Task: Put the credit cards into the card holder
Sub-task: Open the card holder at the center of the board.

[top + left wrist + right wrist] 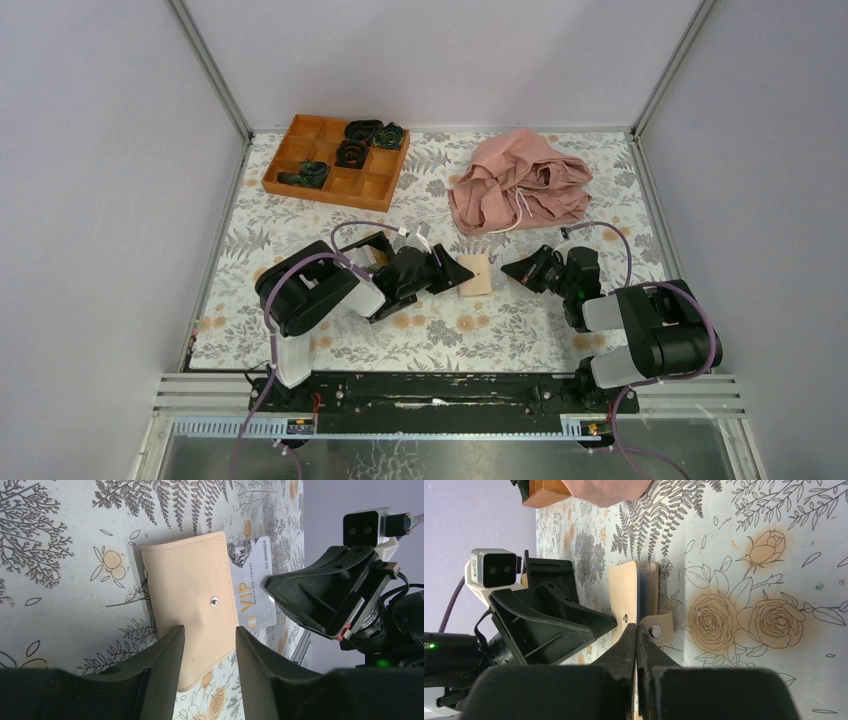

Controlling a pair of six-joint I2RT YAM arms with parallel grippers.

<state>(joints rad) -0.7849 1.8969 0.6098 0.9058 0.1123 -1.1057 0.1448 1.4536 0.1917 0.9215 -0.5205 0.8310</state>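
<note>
The left arm (310, 295) lies low over the flowered table cover (520, 335), the forearm reaching to the right toward the middle of the table. The left gripper (209, 630) is open, with one finger on each side of the near end of the card holder (185, 585). I cannot tell if the fingers touch it.

The card holder lies flat at the middle of the table, between the two grippers, with its tan outer face and its snap button upward. A credit card (252, 587), light grey with "VIP" in gold letters, sticks out from the long side that faces the right arm (650, 325), about half of it showing.

The right arm is bent at the elbow and reaches to the left, its wrist low and nearly level. The right gripper (636, 630) has its fingers pressed together, and in the left wrist view the tip meets the outer edge of the credit card, so it appears to pinch the card. In the right wrist view the holder shows edge-on, with grey-blue layers inside
</note>
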